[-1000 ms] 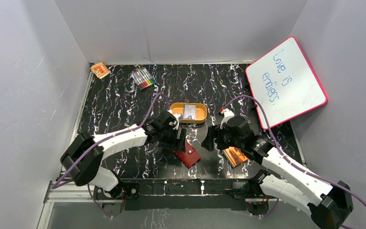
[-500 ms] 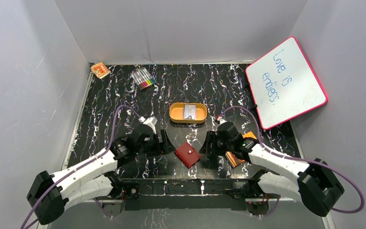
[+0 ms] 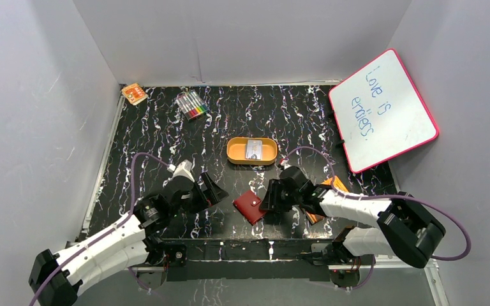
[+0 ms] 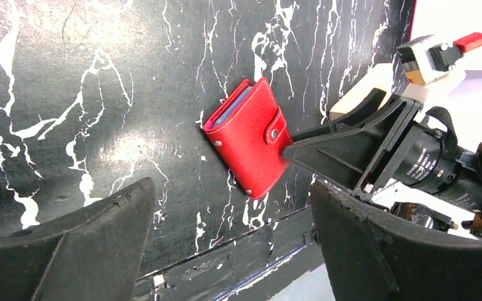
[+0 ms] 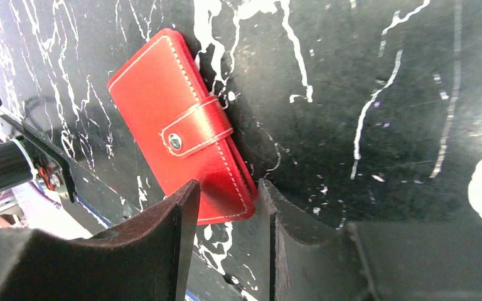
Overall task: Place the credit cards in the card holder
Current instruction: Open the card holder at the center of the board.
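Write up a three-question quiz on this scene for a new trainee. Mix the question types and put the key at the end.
1. True or false: the card holder lies closed, with its tab snapped down.
2. Which thing is closest to the right gripper? A) the card holder B) the marker pack C) the whiteboard
3. Fill in the blank: the left gripper holds nothing, and its jaws stand wide ___.

Key: 1 true. 2 A. 3 open.
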